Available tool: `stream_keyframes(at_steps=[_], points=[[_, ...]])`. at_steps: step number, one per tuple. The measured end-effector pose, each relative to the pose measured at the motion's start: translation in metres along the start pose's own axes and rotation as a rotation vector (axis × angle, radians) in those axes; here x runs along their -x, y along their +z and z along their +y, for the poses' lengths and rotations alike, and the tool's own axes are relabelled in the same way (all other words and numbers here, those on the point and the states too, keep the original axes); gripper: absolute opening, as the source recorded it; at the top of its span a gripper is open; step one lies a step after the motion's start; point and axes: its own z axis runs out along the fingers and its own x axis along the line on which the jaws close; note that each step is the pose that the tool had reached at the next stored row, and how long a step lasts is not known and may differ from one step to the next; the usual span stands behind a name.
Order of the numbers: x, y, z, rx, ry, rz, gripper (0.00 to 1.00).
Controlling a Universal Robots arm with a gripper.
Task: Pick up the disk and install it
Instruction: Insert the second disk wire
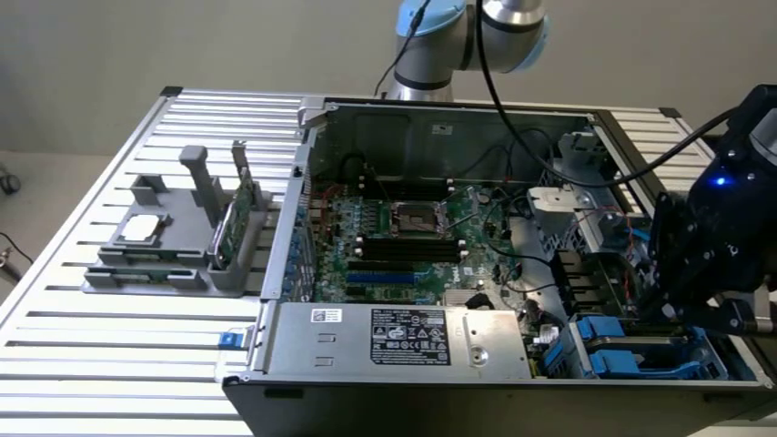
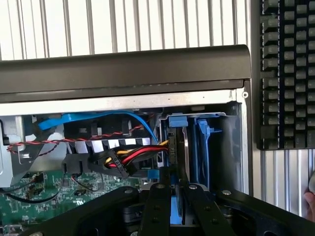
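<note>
The disk (image 2: 178, 147) stands on edge in the drive bay at the corner of the open computer case (image 1: 486, 387), its silver-grey body edged by a blue carrier frame. My gripper (image 2: 178, 199) reaches down into that bay, and its black fingers (image 2: 156, 209) sit tight against both sides of the disk's near end. In the exterior view the gripper (image 1: 711, 314) hangs over the bay at the exterior view's right, above blue carriers (image 1: 620, 353). The disk's lower part is hidden behind the bay wall.
A second blue carrier (image 2: 204, 147) sits right beside the disk. Red, yellow and black cables (image 2: 123, 160) crowd the other side. The power supply (image 1: 401, 337) and motherboard (image 1: 401, 228) fill the case. A grey fixture (image 1: 170, 250) on the slatted table holds a silver chip (image 1: 142, 228) and a green card (image 1: 237, 218).
</note>
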Motion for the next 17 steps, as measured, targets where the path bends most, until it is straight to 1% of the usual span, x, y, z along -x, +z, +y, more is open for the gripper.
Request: stream_keyframes(at_steps=[2,5,17], points=[[0.0005,0.0011,0.0000,0.0028,0.000,0.0033,0.16],[0.0011,0.0023,-0.0004,0.0052,0.000,0.0059,0.16],[0.0040,0.0039,-0.0022,0.0056,0.000,0.0072,0.16]])
